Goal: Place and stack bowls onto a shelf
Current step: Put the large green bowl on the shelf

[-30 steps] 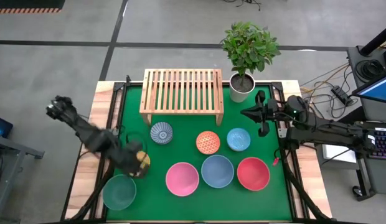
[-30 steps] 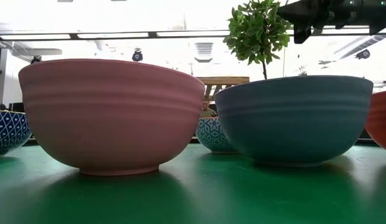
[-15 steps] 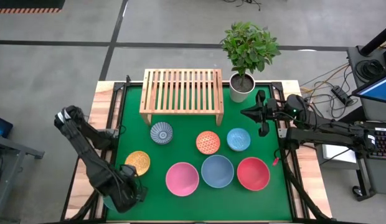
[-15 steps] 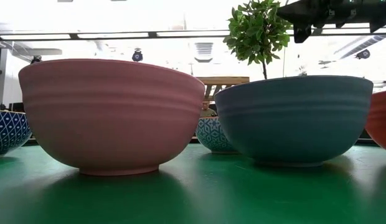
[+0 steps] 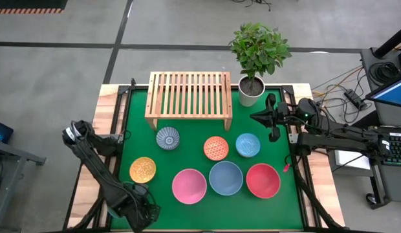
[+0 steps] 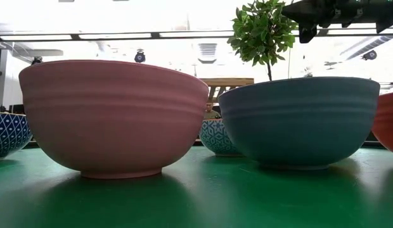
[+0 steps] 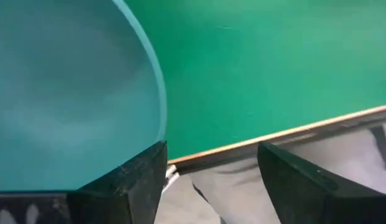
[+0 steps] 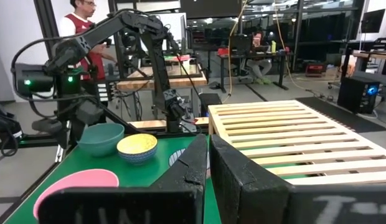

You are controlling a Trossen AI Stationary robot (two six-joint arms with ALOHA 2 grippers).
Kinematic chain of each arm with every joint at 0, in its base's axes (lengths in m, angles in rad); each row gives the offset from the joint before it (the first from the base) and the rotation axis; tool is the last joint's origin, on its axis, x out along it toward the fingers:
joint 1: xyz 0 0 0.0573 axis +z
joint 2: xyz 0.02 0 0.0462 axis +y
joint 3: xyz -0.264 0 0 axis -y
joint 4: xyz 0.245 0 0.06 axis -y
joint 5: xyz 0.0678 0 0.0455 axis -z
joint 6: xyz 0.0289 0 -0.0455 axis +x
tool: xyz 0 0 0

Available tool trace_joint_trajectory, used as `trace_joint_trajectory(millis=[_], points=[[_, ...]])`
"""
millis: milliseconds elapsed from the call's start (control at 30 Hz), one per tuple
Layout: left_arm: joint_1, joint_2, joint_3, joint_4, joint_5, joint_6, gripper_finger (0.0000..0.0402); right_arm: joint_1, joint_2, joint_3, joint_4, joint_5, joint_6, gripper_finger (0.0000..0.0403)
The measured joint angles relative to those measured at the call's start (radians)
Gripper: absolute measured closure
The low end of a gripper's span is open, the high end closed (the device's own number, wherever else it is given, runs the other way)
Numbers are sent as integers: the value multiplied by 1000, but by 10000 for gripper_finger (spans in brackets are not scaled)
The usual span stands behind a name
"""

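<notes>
My left gripper (image 5: 141, 217) is open at the table's near left corner, over the teal bowl (image 7: 68, 93). In the left wrist view one finger (image 7: 137, 180) stands at the bowl's rim and the other beyond it, over the table's edge. The yellow bowl (image 5: 143, 169) sits free on the green mat, as do the blue-white (image 5: 167, 138), orange (image 5: 215, 147), light blue (image 5: 248, 145), pink (image 5: 189, 186), blue-grey (image 5: 226, 178) and red (image 5: 263, 180) bowls. The wooden shelf (image 5: 189, 97) stands at the far edge with nothing on it. My right gripper (image 5: 273, 126) hangs shut at the far right. My left gripper has one finger at the teal bowl's rim (image 7: 163, 127), coming from above. I cannot tell whether it touches the rim. The bowl rests on the mat.
A potted plant in a white pot (image 5: 251, 90) stands right of the shelf. The mat's near edge (image 7: 274, 134) runs close beside my left gripper. A person (image 8: 81, 25) stands in the room beyond the table.
My left gripper has gone from over the yellow bowl toward the table's near edge and now stands over the teal bowl. The yellow bowl stays where it was on the mat.
</notes>
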Motion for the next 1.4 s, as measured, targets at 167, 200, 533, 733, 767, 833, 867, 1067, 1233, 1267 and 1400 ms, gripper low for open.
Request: trace_joint_trajectory(millis=[167,200,533,733,767,833,867,1067,1233,1267,1400], points=[[0,14,11,-2,1,6,174,0,0,0,-30,-4,16,394],[0,14,17,-8,1,7,176,0,0,0,-35,-4,18,394],[-2,13,64,-139,10,74,187,0,0,0,-79,-7,58,394],[-2,13,32,-146,20,127,191,0,0,-5,-144,-7,72,394],[-2,13,31,-150,20,139,193,0,0,-6,-151,-7,77,394],[-2,13,26,-154,19,158,197,0,0,-8,-169,-7,87,394],[-2,13,21,-154,16,166,199,0,0,-9,-178,-7,91,394],[-2,13,-19,-144,-7,169,213,0,0,-14,-233,-7,112,394],[-2,13,-32,-138,-7,166,246,0,0,-16,-239,-7,109,394],[-2,13,-32,-138,-7,167,256,0,0,-16,-239,-7,107,394],[-2,13,-32,-135,-10,166,306,0,0,-16,-238,-7,93,394]])
